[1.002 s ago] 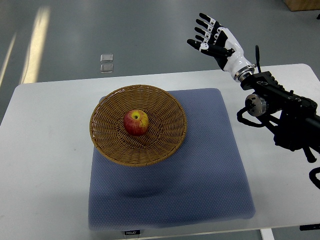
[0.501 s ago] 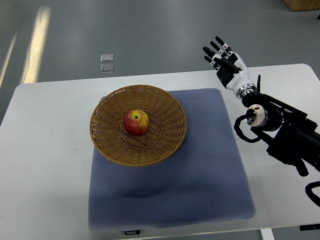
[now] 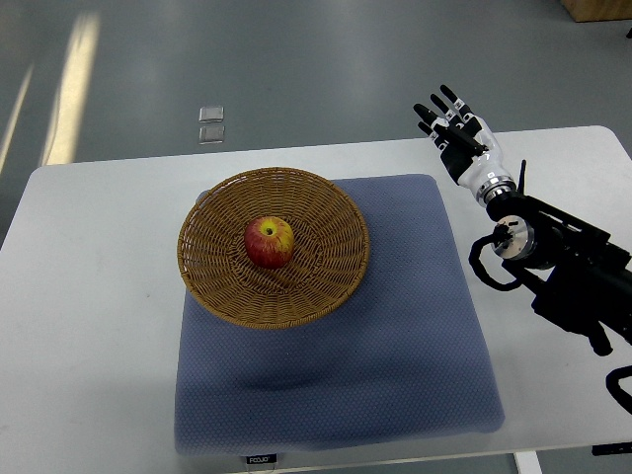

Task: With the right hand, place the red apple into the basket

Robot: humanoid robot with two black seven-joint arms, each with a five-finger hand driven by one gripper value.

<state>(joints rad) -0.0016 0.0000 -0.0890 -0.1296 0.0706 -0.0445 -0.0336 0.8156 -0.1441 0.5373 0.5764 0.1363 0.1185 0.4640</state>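
Observation:
A red apple (image 3: 269,242) with a yellow patch lies in the middle of the round wicker basket (image 3: 341,212). The basket stands on the left half of a blue mat (image 3: 395,346). My right hand (image 3: 452,126) is over the table's far edge, well to the right of the basket and apart from it. Its fingers are spread and hold nothing. The black right forearm (image 3: 563,272) comes in from the right edge. No left arm shows.
The white table (image 3: 89,326) extends bare to the left of the mat. Two small clear squares (image 3: 209,123) lie on the grey floor beyond the table's far edge. A brown box corner (image 3: 597,9) shows at the top right.
The right hand has drawn back toward the right and down, from above the floor beyond the table to the table's far edge. The apple and basket have not moved.

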